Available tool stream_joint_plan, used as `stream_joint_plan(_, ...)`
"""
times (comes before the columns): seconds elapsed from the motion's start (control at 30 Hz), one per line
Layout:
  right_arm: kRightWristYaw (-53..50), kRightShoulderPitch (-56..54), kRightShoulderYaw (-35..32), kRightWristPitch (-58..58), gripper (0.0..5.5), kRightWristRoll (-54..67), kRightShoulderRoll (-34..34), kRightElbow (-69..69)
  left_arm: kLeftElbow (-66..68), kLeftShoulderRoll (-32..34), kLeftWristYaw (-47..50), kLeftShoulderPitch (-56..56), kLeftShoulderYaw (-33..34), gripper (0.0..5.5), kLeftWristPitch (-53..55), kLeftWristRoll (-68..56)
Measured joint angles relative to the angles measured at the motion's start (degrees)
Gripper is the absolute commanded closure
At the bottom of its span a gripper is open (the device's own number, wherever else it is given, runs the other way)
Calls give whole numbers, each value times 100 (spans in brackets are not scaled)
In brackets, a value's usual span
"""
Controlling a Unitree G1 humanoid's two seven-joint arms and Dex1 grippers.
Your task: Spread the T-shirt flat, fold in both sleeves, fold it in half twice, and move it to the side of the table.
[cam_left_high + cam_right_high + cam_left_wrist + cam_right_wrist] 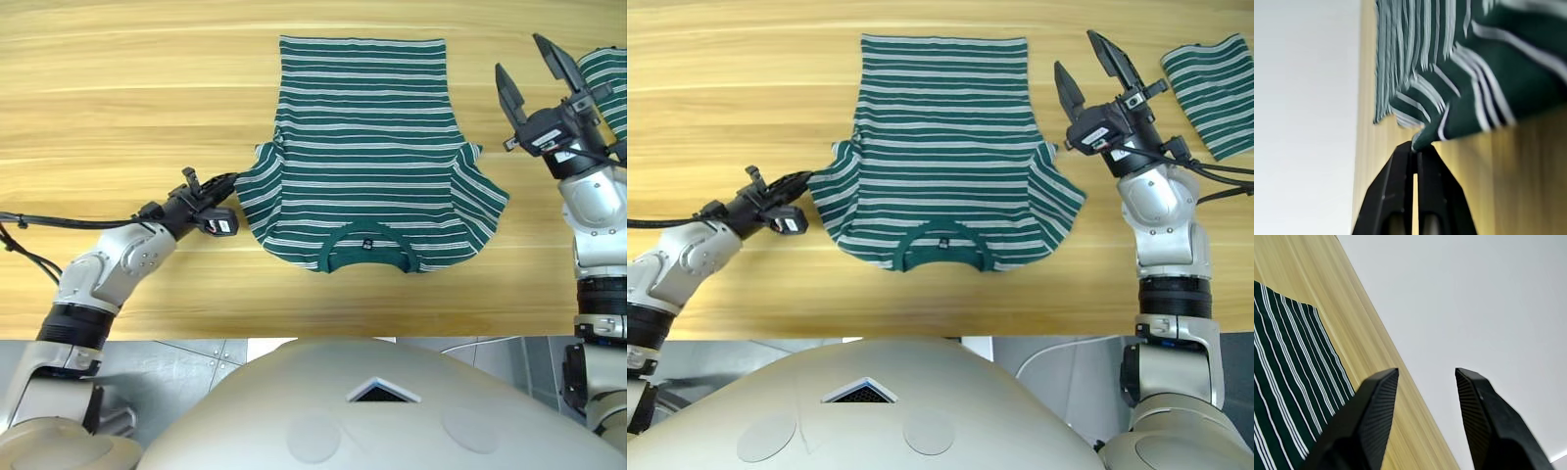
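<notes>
1. The left gripper (231, 182) is sitting low on the table (108, 108), its fingers closed on the tip of the left sleeve (257, 188); it is likely starting the sleeve fold
2. The T-shirt (361, 117) is lying flat mid-table, collar nearest the robot; carrying the sleeve low and inward over the body is looking wisest, so the cloth beneath is not dragging
3. The right gripper (521, 57) is hovering raised beside the right sleeve (482, 191), fingers spread apart, holding nothing
4. A folded striped cloth (1210, 93) is lying farther right, well apart
</notes>
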Motion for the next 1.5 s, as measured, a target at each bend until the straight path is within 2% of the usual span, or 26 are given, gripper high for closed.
stream_joint_plan(0.17, 1, -1, 18, -2, 336, 1, 7, 92, -137, -402, 189, 72, -32, 548, -101, -235)
stream_joint_plan(0.43, 1, -1, 43, -15, 336, -1, 13, 213, -144, -613, 271, 117, -38, 548, -358, -370)
stream_joint_plan(0.7, 2, -120, 127, -65, 336, 0, 64, 428, 158, -1133, 22, -130, -592, 548, -753, -698)
stream_joint_plan(0.9, 10, -150, 205, -119, 336, -2, 127, 450, 307, -1223, -86, -235, -671, 548, -830, -798)
stream_joint_plan(1.33, 9, -150, 199, -120, 336, -4, 126, 448, 644, -1245, -650, -224, -678, 314, -601, -1365)
stream_joint_plan(1.5, -254, 100, -145, -32, 336, -411, -178, 415, 678, -1241, -650, -185, -624, 276, -576, -1368)
